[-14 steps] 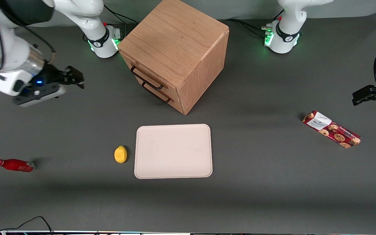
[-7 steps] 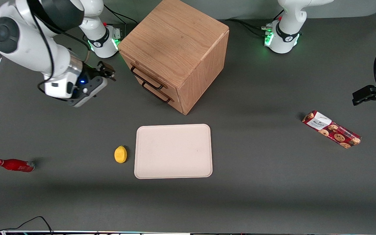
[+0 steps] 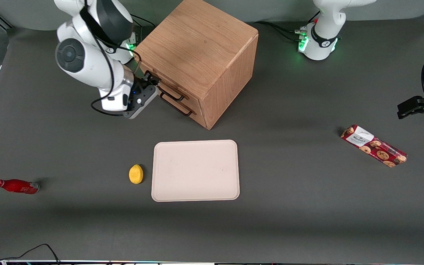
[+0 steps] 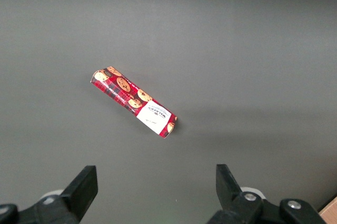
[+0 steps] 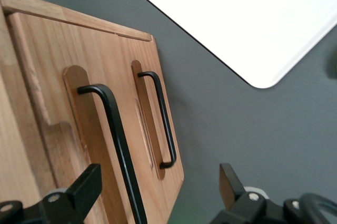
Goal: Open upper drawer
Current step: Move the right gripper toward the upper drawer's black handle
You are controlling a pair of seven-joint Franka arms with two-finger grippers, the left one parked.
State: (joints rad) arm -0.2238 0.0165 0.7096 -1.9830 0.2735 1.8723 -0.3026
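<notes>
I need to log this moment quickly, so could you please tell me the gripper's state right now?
Gripper: open, holding nothing, in front of the upper drawer, at its black handle.

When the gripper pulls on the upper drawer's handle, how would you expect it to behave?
The handle is a thin black metal bar, so probably stiff but slippery. The upper drawer looks shut and should slide straight out. The gripper, open, sits at its end, so an off-centre pull might bind.

Working arm [image 3: 87, 62]: glossy white rounded links, dark grey joint caps, a thin black cable along it; the gripper [image 3: 152, 81] at mid-left is black, on a grey-and-white mount with a blue light.
</notes>
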